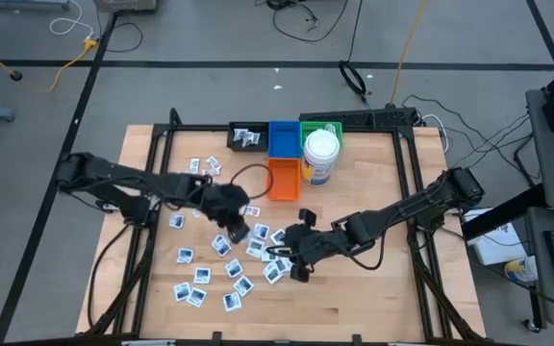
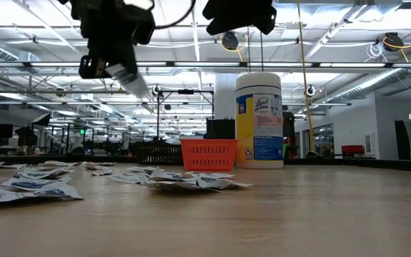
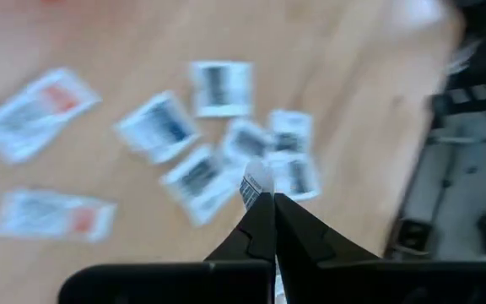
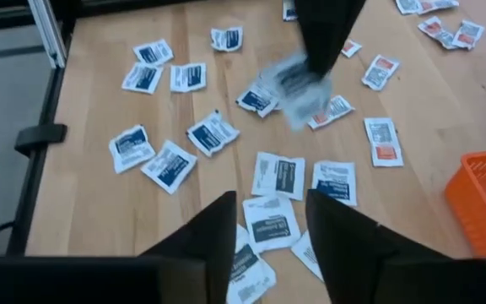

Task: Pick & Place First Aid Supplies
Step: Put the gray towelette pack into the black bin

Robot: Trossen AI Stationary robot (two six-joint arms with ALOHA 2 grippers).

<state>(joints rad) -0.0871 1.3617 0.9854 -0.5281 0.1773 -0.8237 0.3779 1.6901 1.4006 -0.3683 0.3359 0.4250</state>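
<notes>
- My left gripper (image 3: 266, 207) is pinched shut on one white packet (image 3: 256, 180), lifted clear of the table (image 1: 373, 298) over the scattered packets (image 4: 218, 160) in the middle.
- I'd carry it high and level toward the bins at the back so it doesn't flutter out, then let go only once it's well inside a rim.
- My right gripper (image 4: 264, 224) hangs just beside, fingers apart and empty, over the same pile. I'd hold it back so the arms don't cross.
- The orange bin (image 1: 283, 178) is nearest, with the blue bin (image 1: 282, 137) behind it; the wipes canister (image 1: 320, 157) stands right next to them, easy to clip.
</notes>
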